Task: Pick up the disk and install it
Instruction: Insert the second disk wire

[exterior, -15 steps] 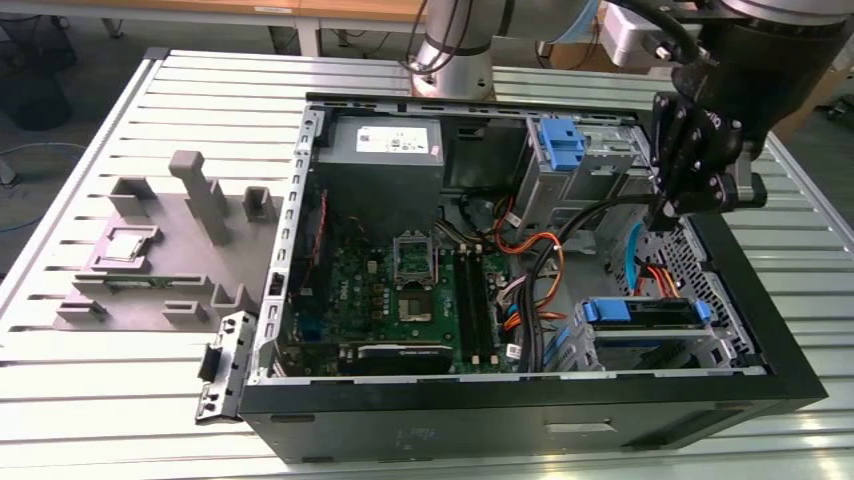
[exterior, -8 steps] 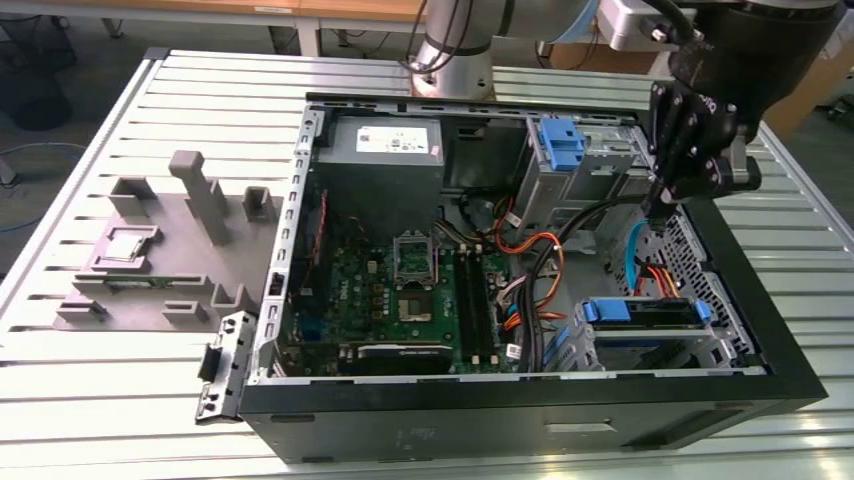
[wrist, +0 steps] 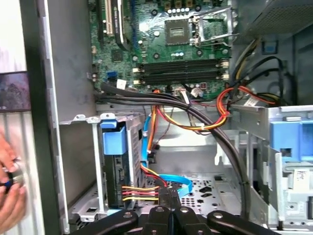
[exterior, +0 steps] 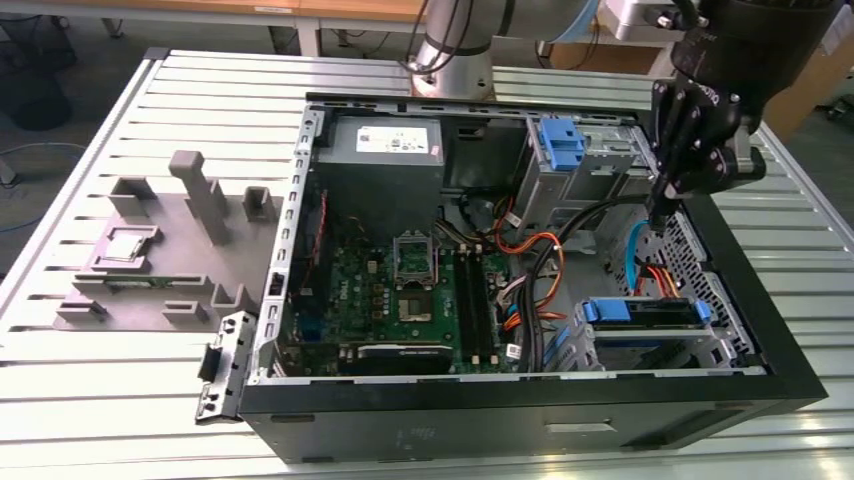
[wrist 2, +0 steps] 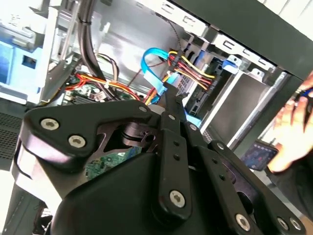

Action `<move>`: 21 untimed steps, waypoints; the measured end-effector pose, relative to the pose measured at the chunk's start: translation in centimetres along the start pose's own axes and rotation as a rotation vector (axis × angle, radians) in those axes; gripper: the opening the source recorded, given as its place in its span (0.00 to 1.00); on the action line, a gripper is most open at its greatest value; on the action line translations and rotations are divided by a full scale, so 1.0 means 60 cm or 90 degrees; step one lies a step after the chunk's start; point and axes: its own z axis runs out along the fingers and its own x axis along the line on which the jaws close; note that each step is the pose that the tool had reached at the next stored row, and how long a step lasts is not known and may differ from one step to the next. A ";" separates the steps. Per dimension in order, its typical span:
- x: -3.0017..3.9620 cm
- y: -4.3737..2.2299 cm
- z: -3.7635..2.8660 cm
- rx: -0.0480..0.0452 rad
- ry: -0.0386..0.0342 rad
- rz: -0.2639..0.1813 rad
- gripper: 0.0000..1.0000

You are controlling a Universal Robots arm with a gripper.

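The disk (exterior: 641, 312) sits inside a metal drive cage at the near corner of the open computer case, on the exterior view's right, with its blue bracket on top. In the first wrist view the disk (wrist: 115, 169) stands in that cage with yellow, red and black wires plugged into it. The disk (wrist 2: 201, 100) also appears just beyond the fingertips in the second wrist view. My gripper (exterior: 658, 220) hangs over the case's right side, above the blue cable and short of the disk. Its fingers (wrist: 172, 208) are pressed together with nothing between them, and the gripper (wrist 2: 173, 98) looks the same from behind.
A motherboard (exterior: 400, 290) fills the case floor, with a grey power supply (exterior: 384, 145) at the back. A tall blue latch piece (exterior: 561, 145) stands on a grey cage. Cable bundles (wrist: 205, 117) cross the middle. A person's hand (wrist: 10, 191) is just outside the case wall. A grey fixture (exterior: 160, 250) sits on the table.
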 end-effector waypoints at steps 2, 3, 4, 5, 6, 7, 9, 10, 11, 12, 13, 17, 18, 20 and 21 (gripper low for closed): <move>-0.003 0.000 0.003 0.0006 0.0073 -0.001 0.10; -0.004 0.000 0.006 0.0008 0.0097 -0.001 0.10; -0.005 0.000 0.008 0.0009 0.0108 -0.001 0.10; -0.007 0.000 0.010 0.0009 0.0112 -0.001 0.10; -0.008 -0.001 0.012 0.0008 0.0114 -0.001 0.11; -0.009 -0.001 0.013 0.0007 0.0114 -0.001 0.16; -0.009 -0.001 0.013 0.0007 0.0115 -0.001 0.23; -0.009 -0.001 0.012 0.0007 0.0116 -0.001 0.23; -0.009 -0.001 0.011 0.0007 0.0117 -0.001 0.29; -0.009 -0.001 0.010 0.0007 0.0116 -0.001 0.29; -0.009 -0.001 0.009 0.0006 0.0116 -0.001 0.36; -0.009 -0.002 0.003 0.0000 0.0116 -0.001 0.36; -0.010 -0.002 0.003 0.0001 0.0128 -0.001 0.36; -0.014 -0.002 0.002 0.0006 0.0211 -0.002 0.36; -0.017 -0.001 0.003 0.0008 0.0230 -0.002 0.36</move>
